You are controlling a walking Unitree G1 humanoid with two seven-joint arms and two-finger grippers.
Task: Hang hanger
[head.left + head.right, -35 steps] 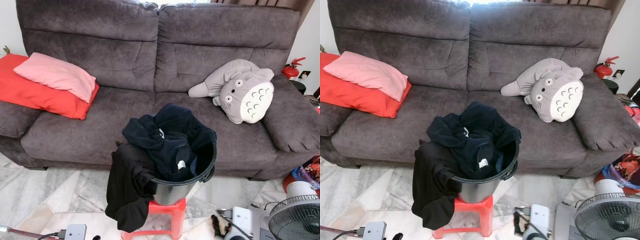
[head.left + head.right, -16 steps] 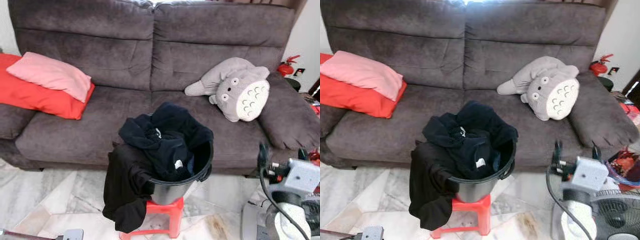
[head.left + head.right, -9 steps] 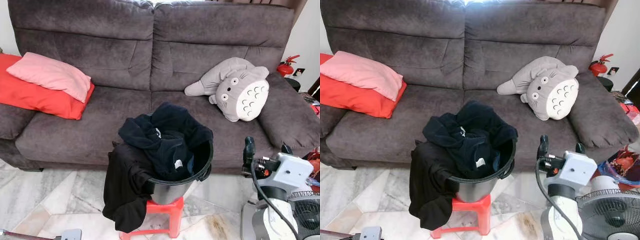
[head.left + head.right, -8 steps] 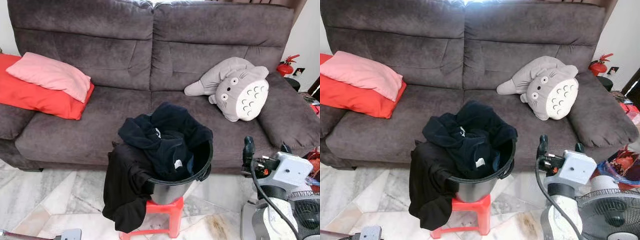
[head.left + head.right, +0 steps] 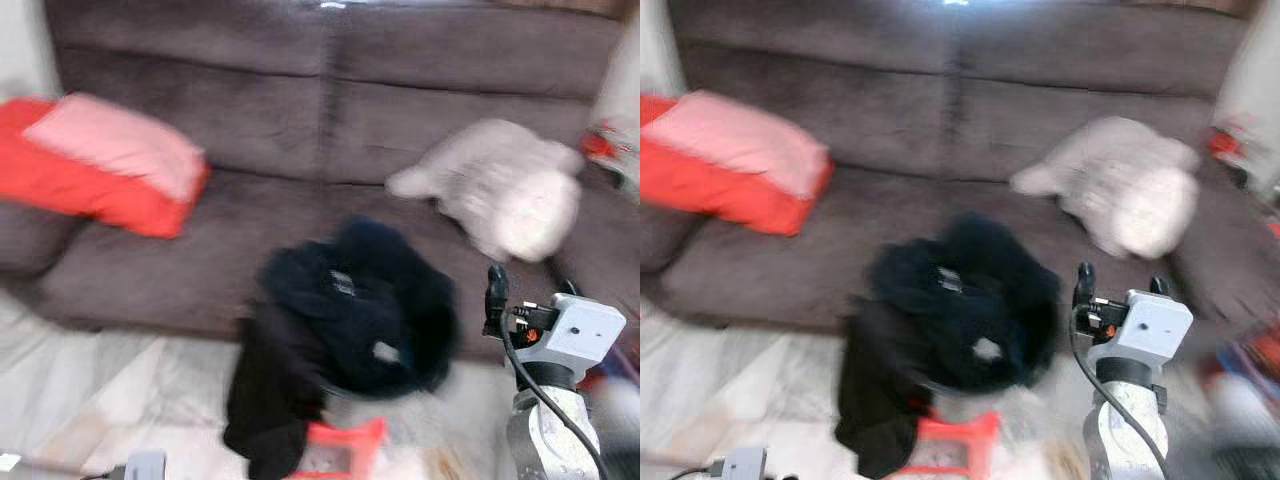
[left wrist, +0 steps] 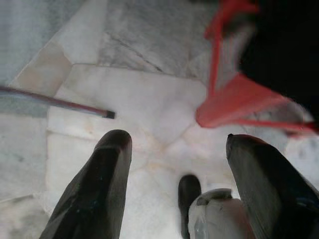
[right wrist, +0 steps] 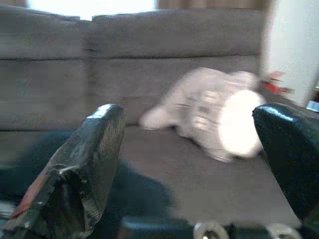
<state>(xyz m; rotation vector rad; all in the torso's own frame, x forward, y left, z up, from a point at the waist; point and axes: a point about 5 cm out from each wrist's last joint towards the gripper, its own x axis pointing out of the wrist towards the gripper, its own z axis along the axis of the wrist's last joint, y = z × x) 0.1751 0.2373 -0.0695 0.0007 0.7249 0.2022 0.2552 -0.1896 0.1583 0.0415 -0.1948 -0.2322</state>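
Before the sofa (image 5: 300, 110), blurred bucket (image 5: 420, 375) heaped with dark clothes (image 5: 345, 320), right pincer (image 5: 528, 290) spread empty

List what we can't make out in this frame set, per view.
- Head views: motion blur smears the grey plush and the dark clothes in the bucket; no detail readable.
- Hanger: none can be identified; the clothes pile could hide one.
- Red stool: cut off by the bottom edge, blurred.
- Left wrist view: the left end effector is open over floor tiles; the small dark object between its fingers is unidentifiable.
- Right end effector: open, empty.

No legible text or labels.
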